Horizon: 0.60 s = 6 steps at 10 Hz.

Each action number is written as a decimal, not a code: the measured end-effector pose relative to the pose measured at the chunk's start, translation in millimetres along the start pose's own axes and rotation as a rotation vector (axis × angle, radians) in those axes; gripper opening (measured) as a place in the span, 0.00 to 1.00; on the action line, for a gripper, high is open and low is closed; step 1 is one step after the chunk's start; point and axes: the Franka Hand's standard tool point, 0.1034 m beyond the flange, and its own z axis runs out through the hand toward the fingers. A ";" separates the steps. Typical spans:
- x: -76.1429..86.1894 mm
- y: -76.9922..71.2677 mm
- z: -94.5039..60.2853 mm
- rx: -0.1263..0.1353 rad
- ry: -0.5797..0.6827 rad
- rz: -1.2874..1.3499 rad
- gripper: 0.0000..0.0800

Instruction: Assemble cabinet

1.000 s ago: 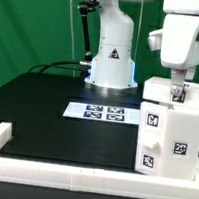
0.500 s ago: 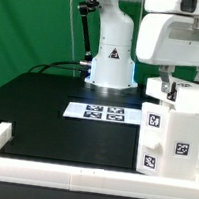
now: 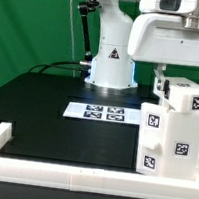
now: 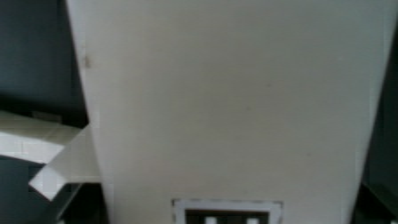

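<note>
The cabinet (image 3: 173,137) stands at about four o'clock on the table (image 3: 46,106), against the rail (image 3: 68,172). The gripper (image 3: 166,84) hovers over its top; whether its fingers grip anything I cannot tell. Best go slowly and squarely.

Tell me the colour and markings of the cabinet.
Matte white with square black-and-white tags on the cabinet, clearest in the exterior view.

cabinet (image 3: 170,136): matt white, smooth faces, plastic-looking, printed black-and-white tags; in the wrist view (image 4: 222,100) same flat, dull white. Table (image 3: 46,106): black, matt, slight sheen. Marker board (image 3: 106,113): thin flat white sheet, matt. Rail (image 3: 48,170): white, matt. Robot base (image 3: 113,54): glossy white plastic shell. Backdrop (image 3: 31,24): green cloth.
</note>
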 end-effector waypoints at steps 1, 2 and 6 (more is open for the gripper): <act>0.1 1.3 -0.2 0.000 0.000 0.058 0.70; 0.3 2.9 -0.3 -0.001 0.001 0.158 0.70; 0.5 11.6 -0.4 -0.006 0.002 0.432 0.70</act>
